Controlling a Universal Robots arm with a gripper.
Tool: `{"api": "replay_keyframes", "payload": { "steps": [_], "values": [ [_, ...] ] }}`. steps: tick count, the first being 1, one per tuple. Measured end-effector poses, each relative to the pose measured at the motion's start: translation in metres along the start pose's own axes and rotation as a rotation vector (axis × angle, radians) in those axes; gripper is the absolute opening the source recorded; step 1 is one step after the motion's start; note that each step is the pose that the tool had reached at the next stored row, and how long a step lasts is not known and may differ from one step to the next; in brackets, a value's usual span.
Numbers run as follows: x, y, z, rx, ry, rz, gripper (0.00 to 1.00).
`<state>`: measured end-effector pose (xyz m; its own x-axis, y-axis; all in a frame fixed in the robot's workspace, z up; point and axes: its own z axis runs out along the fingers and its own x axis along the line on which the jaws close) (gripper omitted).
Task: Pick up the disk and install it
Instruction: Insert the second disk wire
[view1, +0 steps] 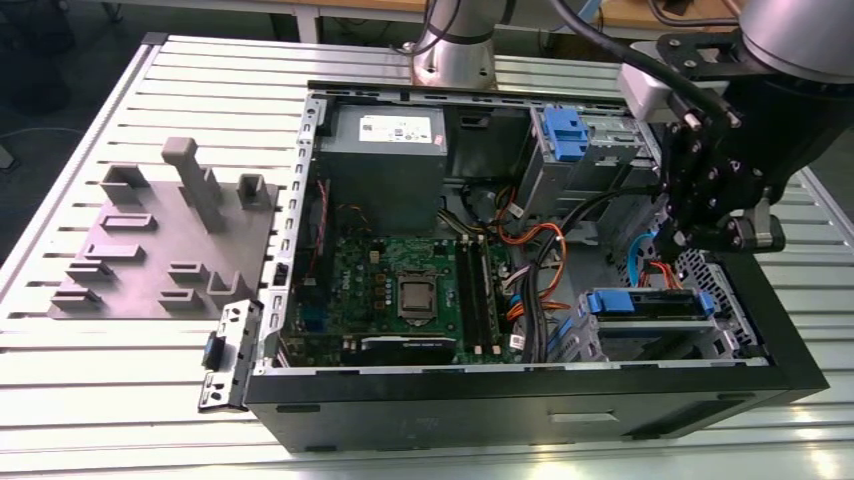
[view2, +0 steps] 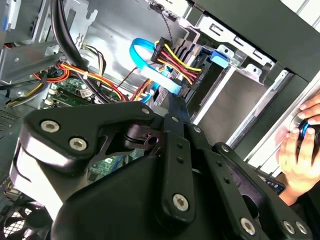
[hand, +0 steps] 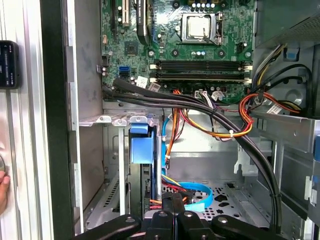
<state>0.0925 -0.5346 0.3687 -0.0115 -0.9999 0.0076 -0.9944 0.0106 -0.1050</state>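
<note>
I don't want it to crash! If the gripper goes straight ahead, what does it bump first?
Probably the black plug with the blue flat cable, straight ahead of the gripper inside the computer case. How far off it is, is hard to judge.

A ribbed silver aluminium worktable (view1: 120, 400) filled most of the exterior view, its long parallel slats running from that view's left to its right and catching an even, cool overhead light. Beyond its far edge stood a second table with a pale wooden top (view1: 360, 6) on light metal legs. Under that table and past the near table's far left corner lay a dark grey floor (view1: 54, 70), partly in shadow. In the first wrist view, white ribbed slats (hand: 20, 150) of the same worktable showed bright.
</note>
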Motion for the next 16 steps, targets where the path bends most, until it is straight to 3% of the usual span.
{"api": "replay_keyframes", "payload": {
  "steps": [3, 5, 7, 12, 16],
  "values": [
    [-0.0001, -0.0013, 0.0002, -0.0048, -0.0001, 0.0, 0.11],
    [-0.0001, -0.0016, 0.0003, -0.0067, 0.0, 0.0, 0.24],
    [-0.0007, -0.0019, 0.0004, -0.0082, -0.0002, 0.0, 0.29],
    [-0.0015, -0.0022, 0.004, -0.0149, -0.0127, 0.001, 0.42],
    [-0.002, -0.0034, 0.0093, -0.0228, -0.0139, 0.001, 0.42]
  ]
}}
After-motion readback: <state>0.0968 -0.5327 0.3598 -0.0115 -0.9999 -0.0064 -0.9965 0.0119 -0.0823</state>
